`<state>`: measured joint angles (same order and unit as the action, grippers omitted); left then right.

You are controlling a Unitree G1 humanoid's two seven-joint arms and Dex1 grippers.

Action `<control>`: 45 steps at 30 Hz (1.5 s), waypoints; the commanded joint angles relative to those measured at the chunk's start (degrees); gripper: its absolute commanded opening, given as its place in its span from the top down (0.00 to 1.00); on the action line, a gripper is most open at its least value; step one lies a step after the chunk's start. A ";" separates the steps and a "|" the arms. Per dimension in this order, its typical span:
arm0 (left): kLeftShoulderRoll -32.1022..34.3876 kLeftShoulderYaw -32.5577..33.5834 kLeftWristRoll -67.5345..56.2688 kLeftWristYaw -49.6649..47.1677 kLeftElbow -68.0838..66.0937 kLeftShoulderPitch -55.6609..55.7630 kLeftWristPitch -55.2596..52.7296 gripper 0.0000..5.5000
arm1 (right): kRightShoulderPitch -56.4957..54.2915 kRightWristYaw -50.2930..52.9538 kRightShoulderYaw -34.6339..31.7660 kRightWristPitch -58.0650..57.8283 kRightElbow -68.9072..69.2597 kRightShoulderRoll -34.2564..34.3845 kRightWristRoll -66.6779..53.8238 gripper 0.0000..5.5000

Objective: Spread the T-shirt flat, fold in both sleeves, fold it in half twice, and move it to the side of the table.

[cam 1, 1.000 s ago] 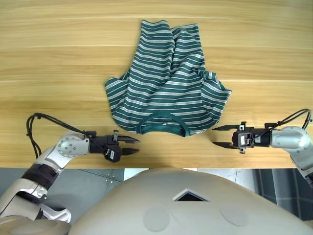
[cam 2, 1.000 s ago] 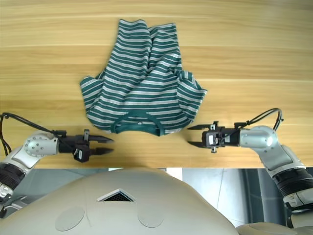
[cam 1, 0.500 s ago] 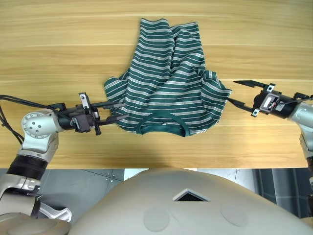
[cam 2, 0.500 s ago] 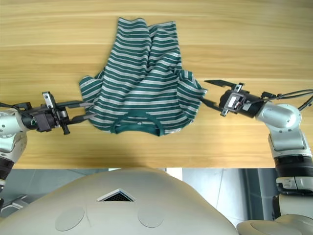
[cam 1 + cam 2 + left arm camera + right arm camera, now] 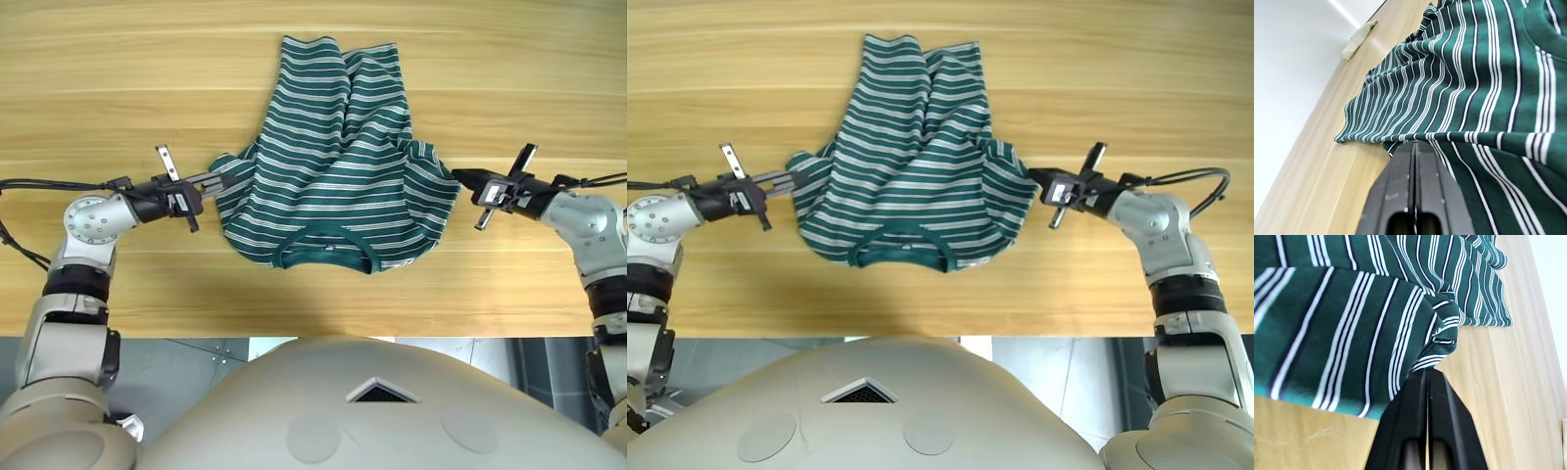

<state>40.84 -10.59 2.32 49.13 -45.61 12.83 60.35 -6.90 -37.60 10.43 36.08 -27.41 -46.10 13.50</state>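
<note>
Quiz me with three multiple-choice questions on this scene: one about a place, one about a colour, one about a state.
1. Where is the T-shirt on the table?
A) middle
B) far left corner
C) hanging off the near edge
2. Its stripes are:
A) red and yellow
B) green and white
C) black and orange
3. The left claw and right claw are:
A) wide open
B) shut on the shirt's side edges
C) holding a cup
Answers: A, it lies centrally between the arms; B, green cloth with white lines; B, both pinch the cloth.
</note>
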 commanded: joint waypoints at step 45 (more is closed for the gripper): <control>15.13 -31.90 41.88 -11.83 2.05 1.56 -4.37 1.00 | 5.02 5.91 9.83 -7.50 -16.08 -2.72 13.68 1.00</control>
<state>55.95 -35.67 35.69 32.56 -40.57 24.69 59.93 -7.09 -29.58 15.50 33.17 -35.34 -48.62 21.08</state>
